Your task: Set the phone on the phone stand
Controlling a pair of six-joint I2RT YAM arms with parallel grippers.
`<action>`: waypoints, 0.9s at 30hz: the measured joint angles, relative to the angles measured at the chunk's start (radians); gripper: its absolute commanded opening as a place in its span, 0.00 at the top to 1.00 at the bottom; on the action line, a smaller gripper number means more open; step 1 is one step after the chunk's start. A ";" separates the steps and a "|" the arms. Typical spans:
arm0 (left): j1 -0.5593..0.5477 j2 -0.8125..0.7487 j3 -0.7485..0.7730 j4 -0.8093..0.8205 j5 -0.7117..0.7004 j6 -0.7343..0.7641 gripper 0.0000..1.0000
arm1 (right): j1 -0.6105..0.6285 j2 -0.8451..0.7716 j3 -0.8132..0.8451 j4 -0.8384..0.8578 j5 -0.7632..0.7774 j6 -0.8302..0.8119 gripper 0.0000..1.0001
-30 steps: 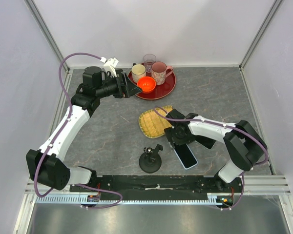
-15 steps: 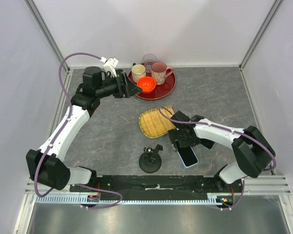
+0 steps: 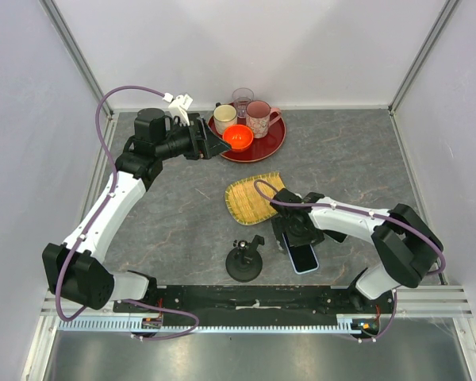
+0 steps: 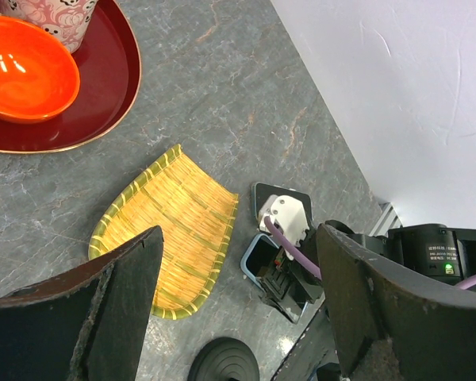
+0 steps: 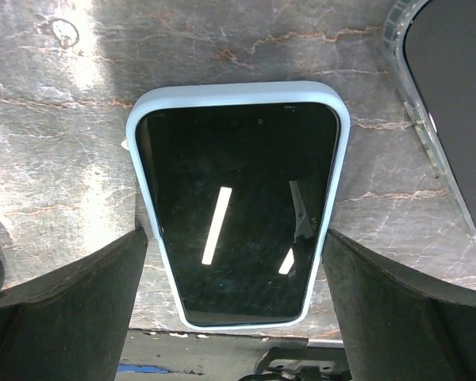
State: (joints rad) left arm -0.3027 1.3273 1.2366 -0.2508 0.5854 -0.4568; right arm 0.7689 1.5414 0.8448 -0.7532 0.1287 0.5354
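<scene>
Overhead, the phone lies flat on the grey bench, screen up, near the front edge and just to the right of the phone stand, which stands apart from it. The right claw hangs low over the phone's far end. Beyond them lies a woven yellow mat. The left claw is well away at the back of the bench, level with the rim of a red tray that holds an orange bowl and three cups.

From the left wrist, the left claw is spread wide with nothing between its fingers. Beneath it lie the tray with the bowl, then the mat, and past that a pale blue corner of the phone, half covered by the right arm's black wrist. The round base of the stand shows at the bottom edge.

From the right wrist, the phone fills the middle, a dark screen in a light blue case, flat on the stone-patterned bench. The right claw is spread, one dark finger on each long side of the case. The right one reaches right to the case's edge, though whether it touches I cannot tell. The phone rests on the bench, not lifted.
</scene>
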 measured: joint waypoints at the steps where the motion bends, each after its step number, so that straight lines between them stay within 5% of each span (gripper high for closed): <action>1: 0.000 0.000 0.000 0.000 0.000 0.000 0.16 | 0.001 0.001 0.000 -0.001 0.001 0.007 0.02; 7: 0.000 0.000 0.000 0.000 0.001 0.000 0.16 | 0.007 -0.001 -0.002 -0.003 0.004 0.027 0.02; 15: 0.000 0.000 0.000 0.000 0.001 -0.001 0.16 | 0.010 -0.025 -0.027 0.027 -0.001 0.030 0.18; 27: 0.000 0.000 0.000 0.000 0.001 -0.009 0.16 | 0.014 -0.065 -0.062 0.067 0.009 0.034 0.83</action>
State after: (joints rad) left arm -0.3027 1.3273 1.2366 -0.2504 0.5865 -0.4656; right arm 0.7834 1.4761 0.7826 -0.6865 0.1379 0.5694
